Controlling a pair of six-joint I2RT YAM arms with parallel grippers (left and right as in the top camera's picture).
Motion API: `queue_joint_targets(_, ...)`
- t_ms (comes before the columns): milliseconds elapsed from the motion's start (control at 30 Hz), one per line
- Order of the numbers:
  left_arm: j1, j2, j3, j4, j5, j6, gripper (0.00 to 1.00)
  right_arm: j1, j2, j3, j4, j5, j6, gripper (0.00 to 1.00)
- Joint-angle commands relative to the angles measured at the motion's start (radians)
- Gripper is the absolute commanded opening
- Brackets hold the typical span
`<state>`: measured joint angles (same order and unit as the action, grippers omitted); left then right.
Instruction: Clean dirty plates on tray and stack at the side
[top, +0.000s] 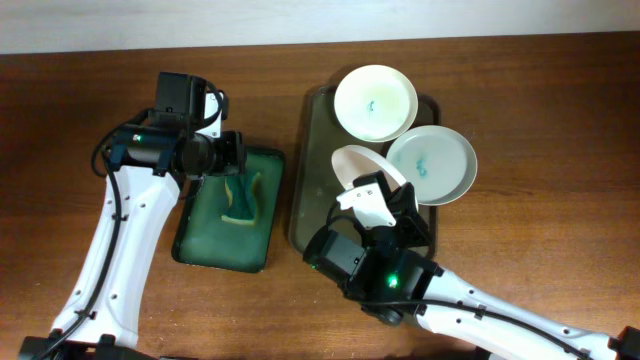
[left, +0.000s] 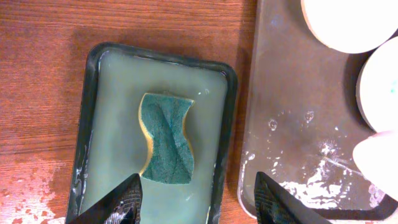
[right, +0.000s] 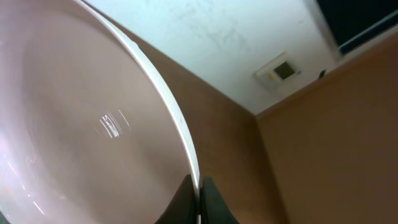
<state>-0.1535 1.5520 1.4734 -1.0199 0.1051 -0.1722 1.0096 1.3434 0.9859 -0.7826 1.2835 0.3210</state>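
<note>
Pinching the rim of one white plate (top: 358, 165), the right gripper (top: 377, 207) holds it above the near half of the big dark tray (top: 315, 170). The right wrist view shows the two fingertips pressed together on the thin edge of that plate (right: 93, 124), whose glossy inside fills the left of the frame with no smudge in the part that shows. From overhead the plate reads as a crescent rather than a full circle, so it is tipped well off the flat; which way its hollow faces I cannot tell.

Two more plates lie flat, hollow up. The far plate (top: 375, 101) sits at the far end of the tray and has a small teal mark at its centre. The mint-tinted plate (top: 431, 165) lies just beside it to the right, also marked with teal, and hangs over the tray's right rim. The tray's long axis runs from the near side of the wooden table (top: 520, 80) to the far side.

The left gripper (top: 235, 155) hangs with its fingers spread wide above the small green tray (top: 190, 250). The sponge (left: 166, 140) lies there untouched, lengthwise along it.
</note>
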Motion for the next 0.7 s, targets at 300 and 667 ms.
queue_joint_targets(300, 0.007, -0.007, 0.001, 0.003, 0.004, 0.010, 0.57, 0.024, -0.011, 0.030, 0.016, 0.099, -0.022, 0.04)
queue_joint_targets(667, 0.007, -0.007, 0.001, 0.006, 0.003, 0.010, 0.59, 0.023, -0.010, 0.030, 0.066, 0.097, -0.021, 0.04)
